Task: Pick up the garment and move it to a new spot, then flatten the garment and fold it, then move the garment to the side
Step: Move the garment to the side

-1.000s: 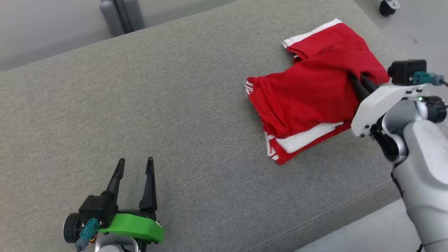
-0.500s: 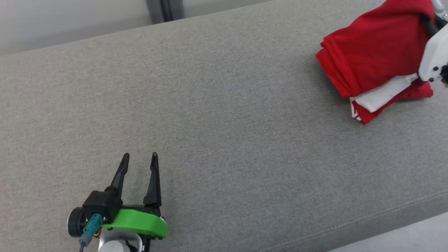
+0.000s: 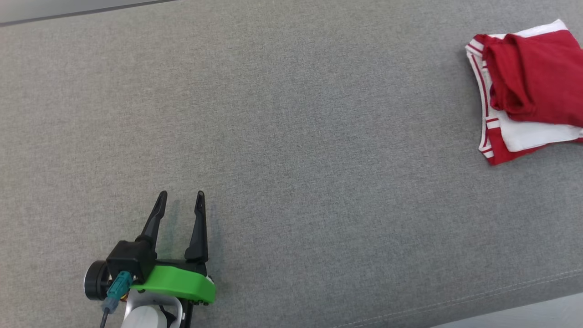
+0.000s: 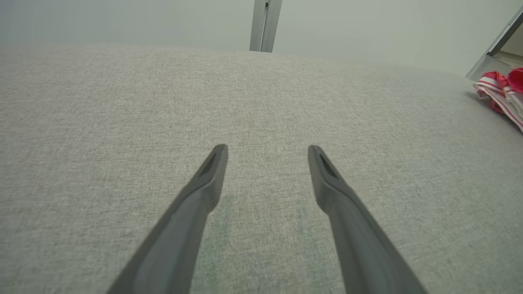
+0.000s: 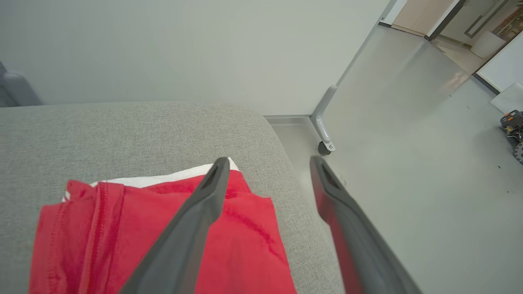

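The garment (image 3: 533,86), red with white bands and stripes, lies folded at the right end of the grey cushion (image 3: 291,136). Its striped edge peeks in at the far right of the left wrist view (image 4: 500,92). In the right wrist view the red cloth (image 5: 163,241) spreads below my right gripper (image 5: 267,161), which hangs open above the garment's right edge with nothing between its fingers. My left gripper (image 3: 181,196) rests open low on the cushion, far to the left of the garment, fingers empty.
The cushion's rounded right end (image 5: 282,163) drops to a pale floor (image 5: 408,163). A grey leg with a caster (image 5: 325,122) stands on that floor near the wall. Another grey post (image 4: 261,24) rises behind the cushion. The cushion's front seam (image 3: 501,291) runs at lower right.
The head camera has swung left, shifting the whole picture. My right gripper has let go of the garment, which now lies flat in a tidier fold. The left gripper has shifted a little.
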Available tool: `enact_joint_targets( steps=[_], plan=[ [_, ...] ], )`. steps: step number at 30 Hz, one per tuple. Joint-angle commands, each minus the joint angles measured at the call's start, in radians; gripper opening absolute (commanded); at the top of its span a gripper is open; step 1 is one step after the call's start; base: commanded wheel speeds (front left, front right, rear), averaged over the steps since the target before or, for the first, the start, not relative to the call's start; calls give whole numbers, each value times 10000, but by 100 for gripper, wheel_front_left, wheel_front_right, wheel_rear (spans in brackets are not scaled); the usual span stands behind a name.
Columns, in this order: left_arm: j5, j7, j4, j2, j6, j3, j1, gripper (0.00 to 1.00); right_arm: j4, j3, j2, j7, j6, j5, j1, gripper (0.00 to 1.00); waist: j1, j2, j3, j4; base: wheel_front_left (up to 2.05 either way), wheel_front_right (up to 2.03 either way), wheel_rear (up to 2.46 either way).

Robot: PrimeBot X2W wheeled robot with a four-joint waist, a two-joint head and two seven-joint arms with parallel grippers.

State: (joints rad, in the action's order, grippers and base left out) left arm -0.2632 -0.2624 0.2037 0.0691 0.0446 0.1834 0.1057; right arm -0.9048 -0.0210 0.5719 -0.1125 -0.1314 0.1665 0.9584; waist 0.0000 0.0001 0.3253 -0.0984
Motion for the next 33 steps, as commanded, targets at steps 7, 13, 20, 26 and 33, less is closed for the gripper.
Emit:
enact_joint_targets(
  steps=[7,13,20,26,33],
  plan=[
    [43,-30,61,51,-41,-49,130,100,25,452,-806,966,17,-574,548,100,0,-1,-273,-263,0,0,0],
    [-154,-30,53,34,-122,-216,198,100,400,1045,-1326,1774,17,-338,616,100,0,-1,-728,-358,0,0,0],
    [-548,-30,124,-41,-311,-644,291,100,766,1492,-2095,2662,17,21,-211,100,0,-1,-1524,-273,0,0,0],
    [-814,-30,220,-81,-524,-1045,-82,100,1378,1697,-2960,3169,17,241,-1527,100,0,-1,-2141,-171,0,0,0],
    [-862,-30,204,-134,-617,-1270,-460,100,2722,1329,-3775,3517,17,160,-3500,100,0,-1,-2552,50,0,0,0]
  ],
)
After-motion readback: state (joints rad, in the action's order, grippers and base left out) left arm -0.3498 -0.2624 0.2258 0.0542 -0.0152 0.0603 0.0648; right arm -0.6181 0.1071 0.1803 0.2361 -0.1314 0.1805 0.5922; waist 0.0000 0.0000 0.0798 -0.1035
